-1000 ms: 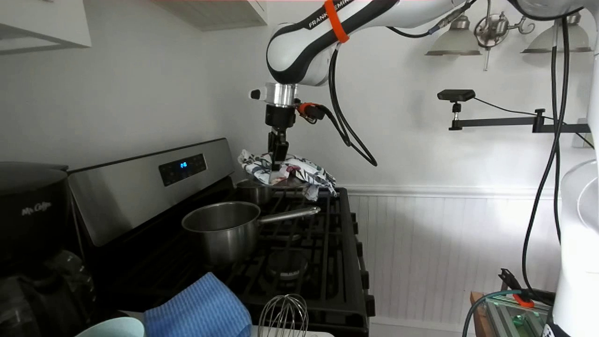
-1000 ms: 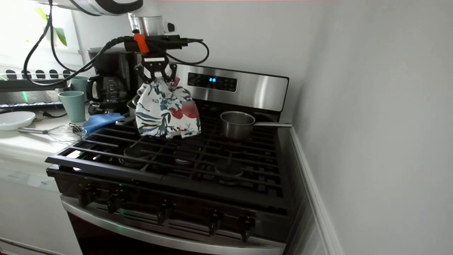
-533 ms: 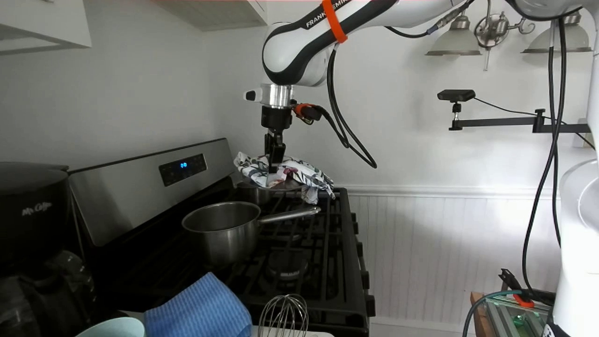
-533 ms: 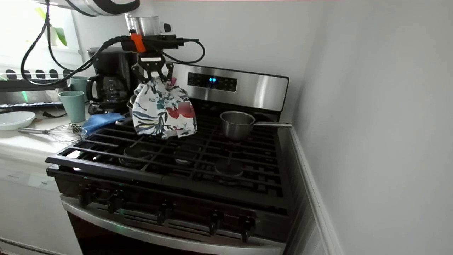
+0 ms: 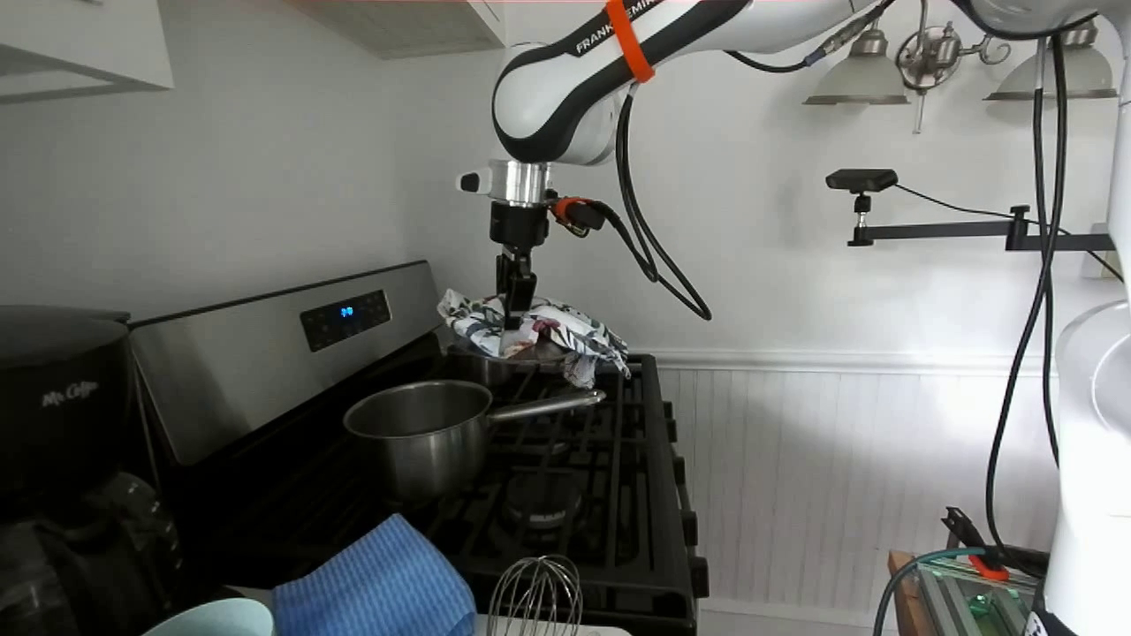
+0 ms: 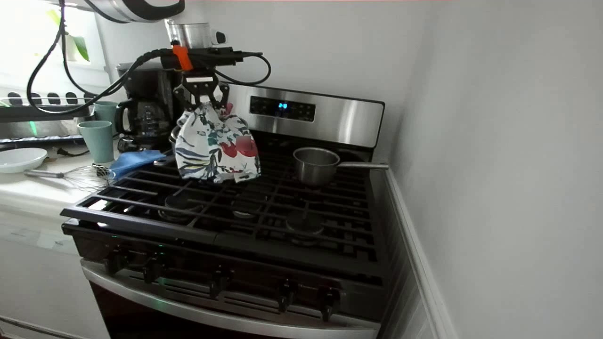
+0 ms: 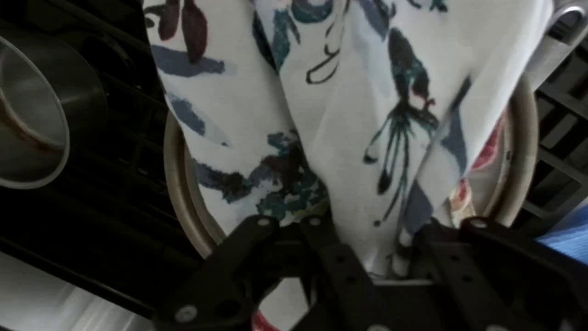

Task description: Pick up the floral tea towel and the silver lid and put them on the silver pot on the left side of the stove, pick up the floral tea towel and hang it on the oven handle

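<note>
My gripper (image 5: 515,323) is shut on the bunched middle of the floral tea towel (image 6: 216,148), whose white, red and dark print drapes down on both sides. Under the cloth hangs the silver lid (image 5: 539,352), moving along with it; its knob is covered, and its rim (image 7: 526,156) shows in the wrist view. The silver pot (image 5: 422,442) stands uncovered on the stove (image 6: 221,230), nearer that camera and lower than the lid. Part of the pot's handle (image 7: 549,55) shows past the towel. The oven handle (image 6: 212,315) runs bare along the front.
A smaller pot (image 6: 314,168) sits at the right rear of the grates. Blue cloth (image 5: 380,579), a whisk (image 5: 535,596) and green cups (image 6: 97,141) lie or stand on the counter, beside a coffee maker (image 6: 146,108). The steel back panel (image 5: 265,362) rises behind the burners.
The gripper has shifted a little left in both exterior views and slightly down, carrying towel and lid with it. Pots and counter things have not moved.
</note>
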Controlling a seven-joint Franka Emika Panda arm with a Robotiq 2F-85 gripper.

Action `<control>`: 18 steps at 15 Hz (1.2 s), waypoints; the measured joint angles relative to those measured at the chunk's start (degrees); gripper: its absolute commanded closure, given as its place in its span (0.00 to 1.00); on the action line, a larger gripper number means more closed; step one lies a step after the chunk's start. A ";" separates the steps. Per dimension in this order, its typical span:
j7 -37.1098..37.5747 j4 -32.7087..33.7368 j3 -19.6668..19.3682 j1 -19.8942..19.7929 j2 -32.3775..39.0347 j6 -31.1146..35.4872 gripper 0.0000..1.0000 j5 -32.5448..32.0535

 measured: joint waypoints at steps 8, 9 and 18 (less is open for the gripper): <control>0.32 0.08 3.35 3.60 2.21 3.38 0.97 -1.93; 0.53 0.10 3.65 4.03 2.78 4.24 0.97 -3.01; 1.67 2.58 5.42 6.72 7.82 8.52 0.97 -11.60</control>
